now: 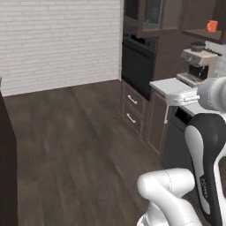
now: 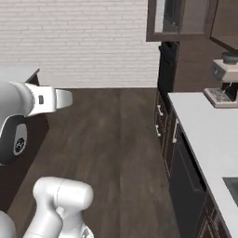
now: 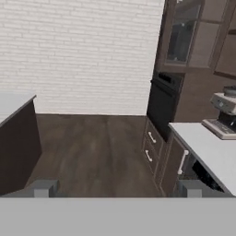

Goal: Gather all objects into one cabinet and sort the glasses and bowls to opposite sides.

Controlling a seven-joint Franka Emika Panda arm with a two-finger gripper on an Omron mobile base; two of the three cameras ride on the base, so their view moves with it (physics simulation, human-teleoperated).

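Observation:
One bright orange mug stands on the shelf of the dark-brown wall cabinet at the upper right. An open door of it hangs over the counter. The other orange mug, the grey-beige mug and the patterned bowl are out of view. My gripper is open; its two grey fingertips stand far apart with nothing between them. The hand is held level in mid-air, beside the counter's end and well below the cabinet, pointing towards the brick wall.
A coffee machine sits on the pale counter under the cabinet. A black wall oven with drawers below stands past the counter's end. A dark island is at the left. Wooden floor lies between.

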